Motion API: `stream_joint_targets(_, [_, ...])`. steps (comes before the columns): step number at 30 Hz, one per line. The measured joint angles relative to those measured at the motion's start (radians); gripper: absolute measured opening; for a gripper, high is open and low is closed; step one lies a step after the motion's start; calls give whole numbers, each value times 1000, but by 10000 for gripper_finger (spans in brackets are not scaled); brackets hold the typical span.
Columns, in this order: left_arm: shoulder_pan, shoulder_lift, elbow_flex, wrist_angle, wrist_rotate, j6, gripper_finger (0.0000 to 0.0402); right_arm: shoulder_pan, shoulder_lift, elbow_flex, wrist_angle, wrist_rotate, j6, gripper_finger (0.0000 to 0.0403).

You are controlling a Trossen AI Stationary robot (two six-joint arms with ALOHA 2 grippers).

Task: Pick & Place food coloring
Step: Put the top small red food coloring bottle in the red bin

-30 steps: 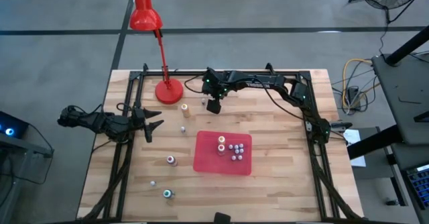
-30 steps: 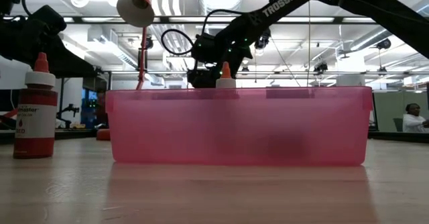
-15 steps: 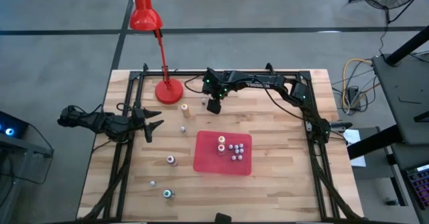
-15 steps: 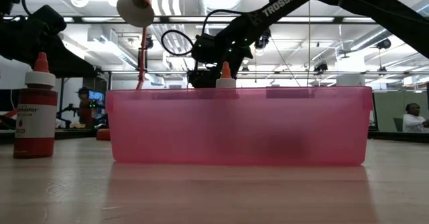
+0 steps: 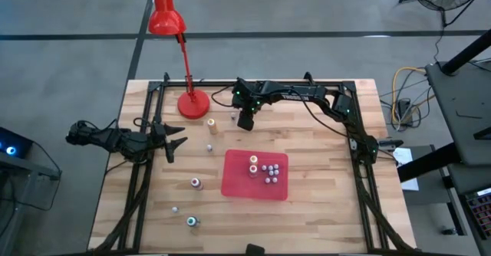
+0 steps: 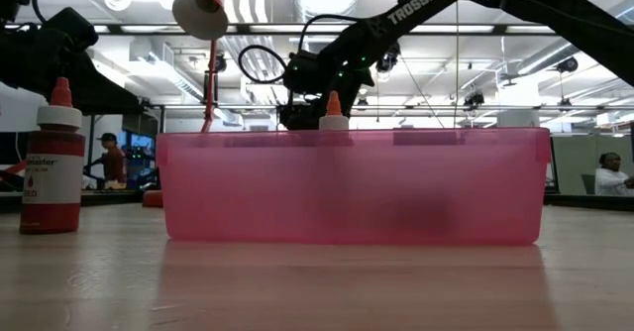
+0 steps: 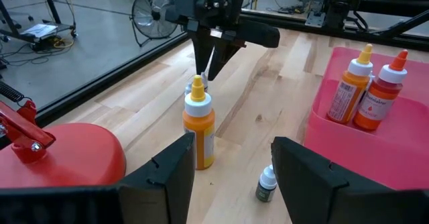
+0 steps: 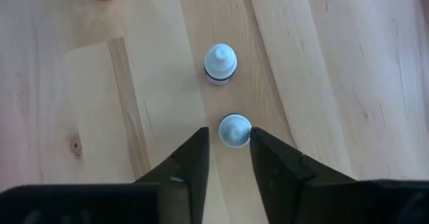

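In the right wrist view a tiny white-capped food coloring bottle (image 8: pixel 234 130) stands upright on the table between the fingertips of my right gripper (image 8: pixel 228 133), which is narrowly open around it at the table's far middle (image 5: pixel 244 123). A second tiny bottle (image 8: pixel 220 63) stands just beyond it. An orange-topped bottle (image 7: pixel 199 127) stands nearby. More bottles (image 5: pixel 268 172) stand in the red tray (image 5: pixel 230 183). My left gripper (image 5: pixel 175 143) waits open at the left, holding nothing. My right gripper comes at the bottle from above, slanting down, one finger on each side of the cap. One finger (image 8: pixel 263 150) lies against the cap's side (image 8: pixel 248 131). A sliver of table shows between the other finger and the cap. The bottle stands upright on the table.
The red lamp's base (image 5: pixel 192 103) stands at the far left. Loose bottles stand on the left half of the table: a small one (image 5: pixel 209 146), a pink-topped one (image 5: pixel 196 182), another small one (image 5: pixel 175 208) and a green-topped one (image 5: pixel 191 221). The black frame rails (image 5: pixel 360 145) run along both sides.
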Motion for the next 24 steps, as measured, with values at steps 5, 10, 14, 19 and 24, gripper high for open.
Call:
stream_joint_targets(5, [0, 0, 0, 0, 0, 0, 170, 0, 0, 0, 4, 0, 0, 61])
stream_joint_targets(10, [0, 0, 0, 0, 0, 0, 170, 0, 0, -1, 10, 1, 1, 39])
stream_joint_targets(14, [0, 0, 0, 0, 0, 0, 170, 0, 0, -1, 11, 3, 3, 32])
stream_joint_targets(19, [0, 0, 0, 0, 0, 0, 170, 0, 0, -1, 11, 3, 8, 31])
stream_joint_targets(24, [0, 0, 0, 0, 0, 0, 170, -1, 0, -1, 10, 2, 28, 31])
